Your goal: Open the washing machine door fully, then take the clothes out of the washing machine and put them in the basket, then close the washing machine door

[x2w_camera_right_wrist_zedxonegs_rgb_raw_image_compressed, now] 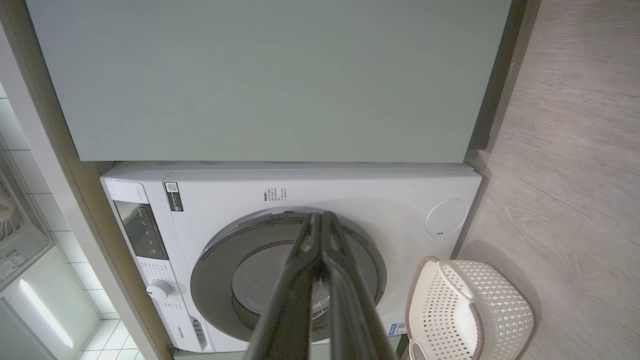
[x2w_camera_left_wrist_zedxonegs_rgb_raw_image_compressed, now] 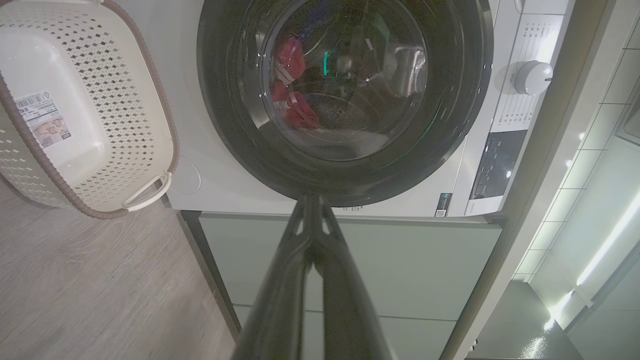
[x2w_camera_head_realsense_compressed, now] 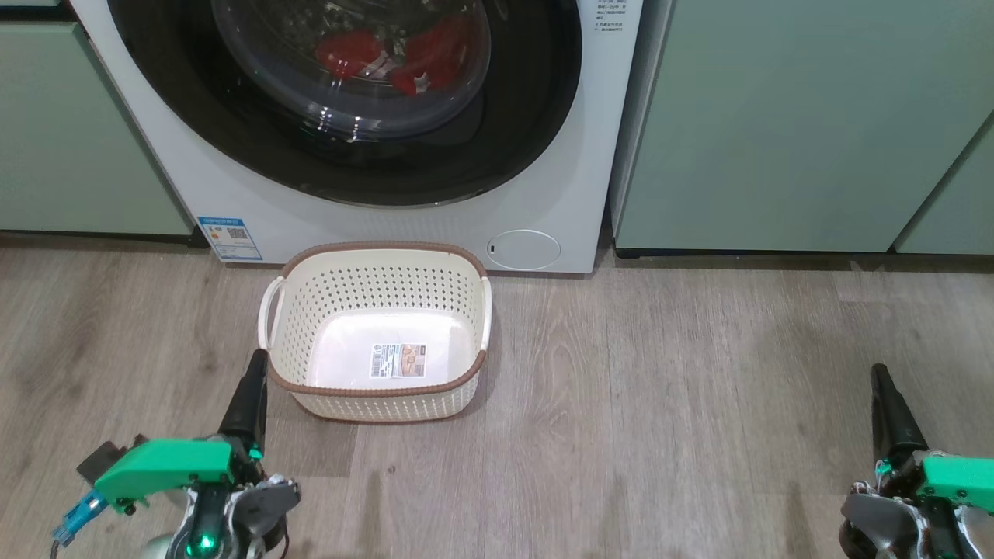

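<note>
The basket (x2w_camera_head_realsense_compressed: 373, 295), holding 1 paper label (x2w_camera_head_realsense_compressed: 397, 361), stands just right of the left claw (x2w_camera_head_realsense_compressed: 257, 359), pressed together like the right claw (x2w_camera_head_realsense_compressed: 879, 373), while the clothes (x2w_camera_head_realsense_compressed: 435, 58) lie farther off inside the washing machine (x2w_camera_head_realsense_compressed: 567, 178) behind the closed washing machine door (x2w_camera_head_realsense_compressed: 536, 93).

The left pincer (x2w_camera_head_realsense_compressed: 258, 355) and right pincer (x2w_camera_head_realsense_compressed: 879, 369) have long glossy black tapered fingers (x2w_camera_head_realsense_compressed: 247, 404), bright green housings (x2w_camera_head_realsense_compressed: 167, 466) and silvery metal wrists (x2w_camera_head_realsense_compressed: 260, 505)

Nothing legible: blue sticker (x2w_camera_head_realsense_compressed: 230, 237) on washing machine (x2w_camera_head_realsense_compressed: 559, 194), paper label (x2w_camera_head_realsense_compressed: 397, 361) in basket (x2w_camera_head_realsense_compressed: 380, 247).
</note>
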`<state>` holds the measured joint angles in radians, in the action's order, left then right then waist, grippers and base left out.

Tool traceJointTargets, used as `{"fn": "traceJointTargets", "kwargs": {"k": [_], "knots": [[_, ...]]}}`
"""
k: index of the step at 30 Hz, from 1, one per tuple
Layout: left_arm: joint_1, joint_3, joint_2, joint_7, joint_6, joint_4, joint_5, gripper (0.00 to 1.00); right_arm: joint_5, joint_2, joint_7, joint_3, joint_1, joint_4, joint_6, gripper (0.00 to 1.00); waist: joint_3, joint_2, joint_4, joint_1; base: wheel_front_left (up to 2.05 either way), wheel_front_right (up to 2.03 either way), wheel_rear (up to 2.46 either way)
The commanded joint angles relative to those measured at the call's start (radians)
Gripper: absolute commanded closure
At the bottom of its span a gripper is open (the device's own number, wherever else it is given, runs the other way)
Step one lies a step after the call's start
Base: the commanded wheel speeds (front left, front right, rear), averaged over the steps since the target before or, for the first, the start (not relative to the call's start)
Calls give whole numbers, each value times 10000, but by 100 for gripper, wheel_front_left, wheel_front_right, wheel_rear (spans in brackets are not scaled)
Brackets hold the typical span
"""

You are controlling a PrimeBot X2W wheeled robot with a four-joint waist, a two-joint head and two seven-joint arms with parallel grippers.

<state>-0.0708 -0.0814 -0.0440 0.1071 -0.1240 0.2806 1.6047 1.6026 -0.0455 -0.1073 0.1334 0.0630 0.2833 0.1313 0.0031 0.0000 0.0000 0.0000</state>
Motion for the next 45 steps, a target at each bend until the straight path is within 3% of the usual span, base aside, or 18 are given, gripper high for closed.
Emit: {"fn": "traceJointTargets", "kwargs": {"k": [1, 24, 25, 26, 27, 28, 45], "knots": [[-371, -320, -62, 58, -67, -358, 43, 100, 65, -47, -56, -200, 449, -386, -6, 100, 0, 0, 0, 0, 0, 0, 0], [-371, -320, -62, 58, -67, -358, 43, 100, 65, -47, -56, -200, 449, -386, -6, 100, 0, 0, 0, 0, 0, 0, 0], [-1, -1, 0, -1, 0, -1, -1, 0, 0, 0, 1, -1, 1, -1, 0, 0, 0, 0, 0, 0, 0, 0, 0], [13, 4, 2, -8, 8, 68, -6, 0, 0, 2, 5, -7, -9, 72, 4, 0, 1, 0, 0, 0, 0, 0, 0], [69, 12, 13, -10, 9, 194, -8, 100, 0, 13, 9, -19, -53, 205, 2, 100, 1, 0, 0, 0, 0, 0, 0], [170, 15, 27, -11, 11, 349, -8, 0, 0, 34, 10, -22, -125, 369, 2, 0, 2, 0, 0, 0, 0, 0, 0], [365, 67, 55, -444, 2, 515, -857, 0, -658, 86, 444, -393, -210, 433, 1, 0, 23, 0, 17, 0, 0, 0, 0]]}}
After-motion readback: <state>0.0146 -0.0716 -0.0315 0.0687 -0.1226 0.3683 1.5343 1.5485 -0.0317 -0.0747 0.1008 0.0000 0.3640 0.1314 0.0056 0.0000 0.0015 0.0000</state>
